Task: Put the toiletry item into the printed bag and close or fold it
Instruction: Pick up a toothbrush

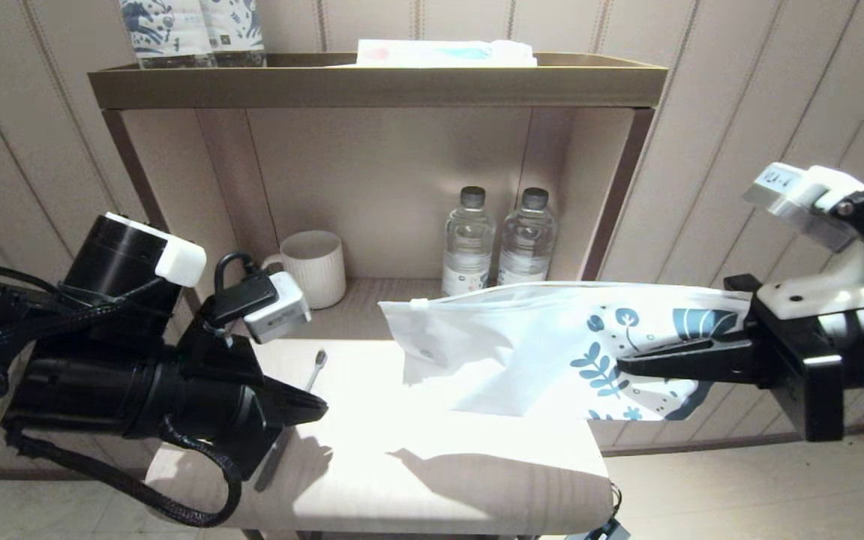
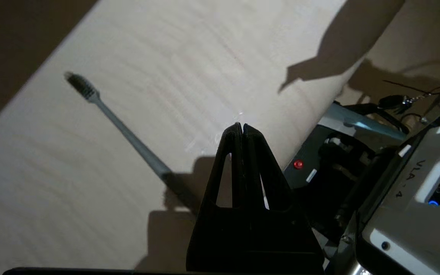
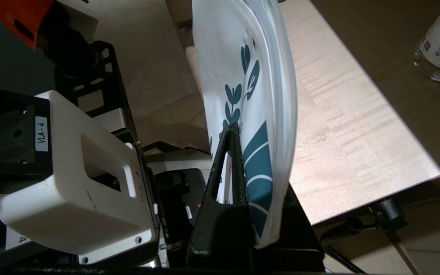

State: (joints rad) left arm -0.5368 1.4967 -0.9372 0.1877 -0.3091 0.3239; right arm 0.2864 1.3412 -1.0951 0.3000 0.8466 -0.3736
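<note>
The printed bag (image 1: 552, 349) is a white pouch with blue leaves at one end, and it hangs in the air over the right half of the table. My right gripper (image 1: 623, 365) is shut on its printed end (image 3: 260, 152), with the zip end pointing left. The grey toothbrush (image 1: 310, 381) lies on the table at the left, bristles towards the shelf; its handle runs under my left gripper (image 1: 321, 409). In the left wrist view the toothbrush (image 2: 128, 133) lies beside my left gripper (image 2: 240, 126), which is shut with nothing in it, above the table.
The light wooden table (image 1: 402, 465) stands before a shelf unit (image 1: 372, 82). A white ribbed cup (image 1: 316, 266) and two water bottles (image 1: 499, 240) stand in the niche. Blue-patterned packs (image 1: 192, 30) and a flat box (image 1: 443, 52) sit on top.
</note>
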